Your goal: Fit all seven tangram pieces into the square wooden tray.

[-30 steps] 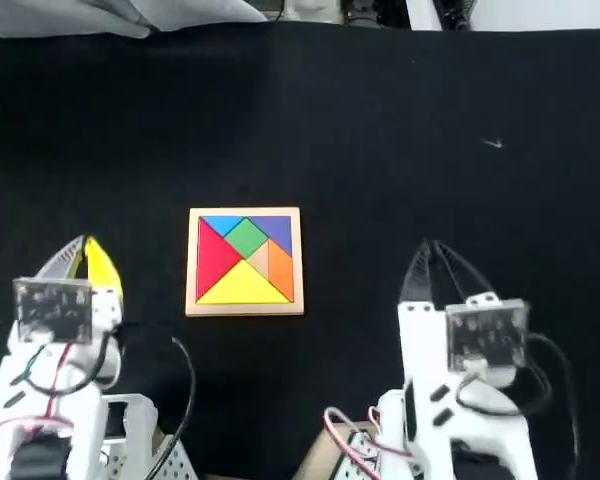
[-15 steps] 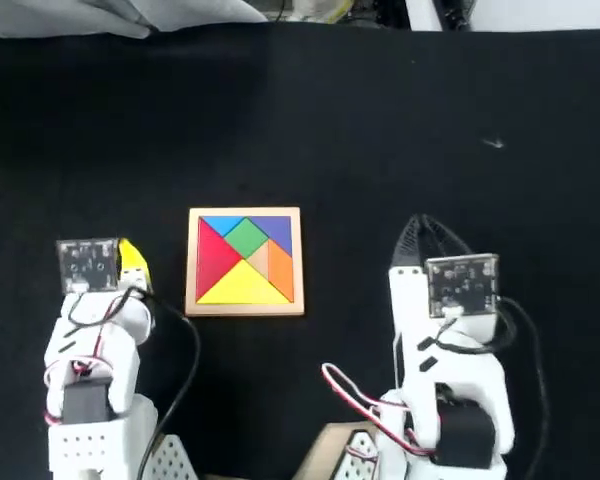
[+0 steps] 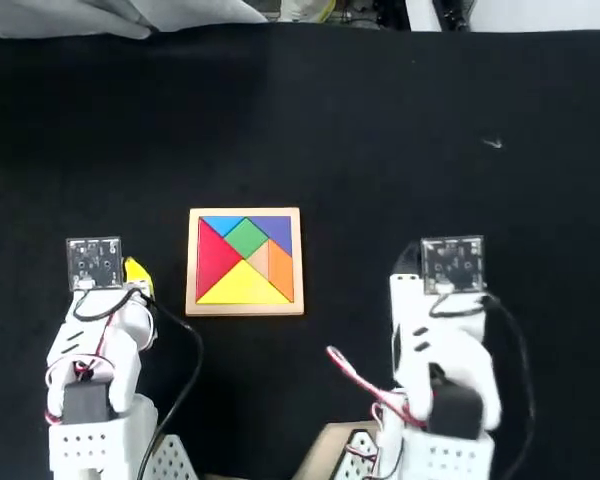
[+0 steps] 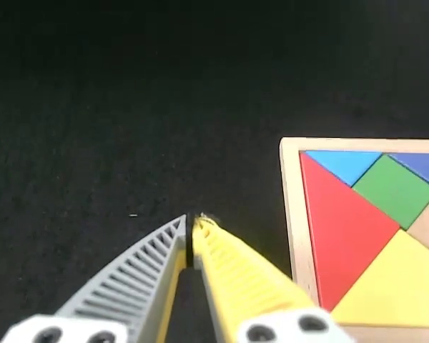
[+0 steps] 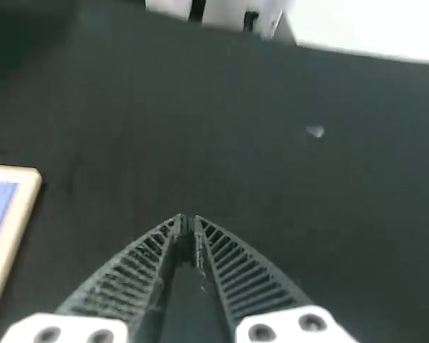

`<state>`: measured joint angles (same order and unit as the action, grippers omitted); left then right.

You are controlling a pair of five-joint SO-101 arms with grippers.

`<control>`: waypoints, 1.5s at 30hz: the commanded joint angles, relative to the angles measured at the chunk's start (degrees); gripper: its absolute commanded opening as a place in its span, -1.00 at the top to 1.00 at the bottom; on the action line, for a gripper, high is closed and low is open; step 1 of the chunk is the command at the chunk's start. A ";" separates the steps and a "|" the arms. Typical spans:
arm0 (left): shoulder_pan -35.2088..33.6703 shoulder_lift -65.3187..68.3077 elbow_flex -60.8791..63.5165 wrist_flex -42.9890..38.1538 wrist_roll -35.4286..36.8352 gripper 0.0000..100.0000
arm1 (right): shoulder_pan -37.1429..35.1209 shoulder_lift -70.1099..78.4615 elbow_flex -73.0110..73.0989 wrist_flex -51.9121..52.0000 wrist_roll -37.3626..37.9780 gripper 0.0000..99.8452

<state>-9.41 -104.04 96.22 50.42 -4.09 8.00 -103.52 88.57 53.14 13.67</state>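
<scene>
Left gripper (image 4: 191, 223), grey and yellow fingers pinched together, holding nothing, near the tray's side. Right gripper (image 5: 189, 223), black fingers closed too, empty, on the tray's other side and apart from it. Between the arms and slightly farther out, square wooden tray (image 3: 245, 212) on black table (image 3: 430, 120). Tangram pieces (image 3: 244, 285) lie flat inside, filling it. Small pale speck (image 3: 493, 143) far back.

The square wooden tray (image 3: 193, 262) lay flat on the black desk (image 3: 400, 130) with all seven pieces flush inside: a big red triangle (image 3: 215, 258) at the left, a big yellow triangle (image 3: 245, 287) nearest the arms, a green square (image 3: 247, 237), a light blue triangle (image 3: 220, 224), a darker blue piece (image 3: 278, 228), an orange parallelogram (image 3: 282, 272) and a tan triangle (image 3: 260, 260)
</scene>
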 commanded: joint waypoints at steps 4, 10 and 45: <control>0.66 -0.35 1.19 6.33 0.44 0.94 | 0.26 -4.70 7.25 -4.13 0.26 0.98; 0.66 -0.35 1.19 9.32 0.44 0.94 | 0.26 -4.97 7.96 -2.64 -6.07 0.98; 0.40 -0.26 1.19 22.51 0.79 0.94 | -10.90 -5.05 7.96 21.63 -16.09 0.98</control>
<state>-9.32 -104.04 96.22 72.66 -3.56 -2.46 -103.52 96.75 74.42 -2.07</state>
